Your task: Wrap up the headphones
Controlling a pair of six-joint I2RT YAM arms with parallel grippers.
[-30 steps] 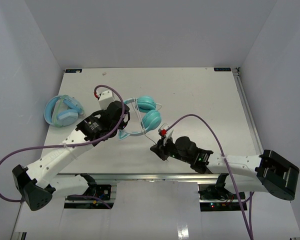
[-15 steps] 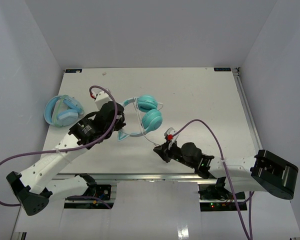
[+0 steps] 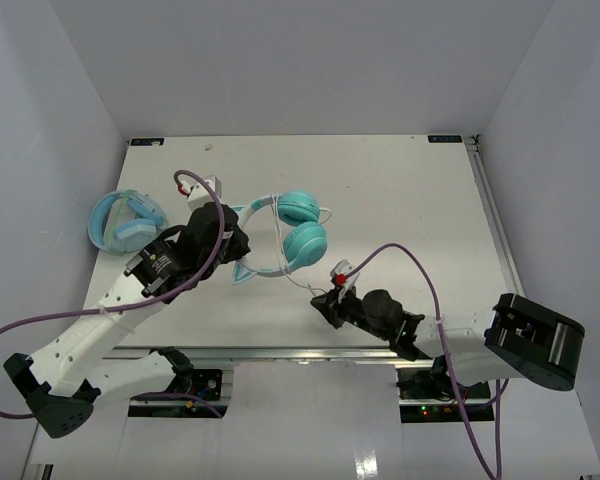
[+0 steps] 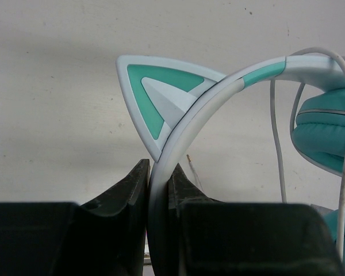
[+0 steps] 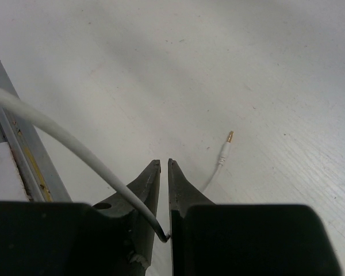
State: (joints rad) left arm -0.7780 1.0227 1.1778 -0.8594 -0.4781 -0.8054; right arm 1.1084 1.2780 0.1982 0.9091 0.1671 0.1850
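headphones: teal pair held up above the tabletop by the left hand, mid-left of centre, ear cups folded close together, band arching toward the left arm
left hand: clamped on the headband just below the cat ear; fingers tight on both sides of the band
right hand: fingers almost together; the white cable runs into the narrow gap low down and looks pinched there
right hand position: near front edge of the tabletop, well apart from the ear cups
plug: gold tip sticking out in the air just past the right fingers
weight: looks light, plastic, one hand should carry it
band: thin and springy, probably flexes if squeezed hard; cat ear looks like a weak spot, so don't grab it
cups: padded, soft, rounded, likely to slip; poor place to hold
cable: thin, limp, smooth; likely slides through a loose pinch and kinks if yanked
best hold: band for the body, cable near the plug end for winding
count, teal headphones: 1
count, ear cups: 2
count, cat ears: 1 clearly seen; can't confirm a second
count, cables: 1, with 1 plug
count, other headphones: 1, light blue, far left, apart from both hands
count, hands: 2
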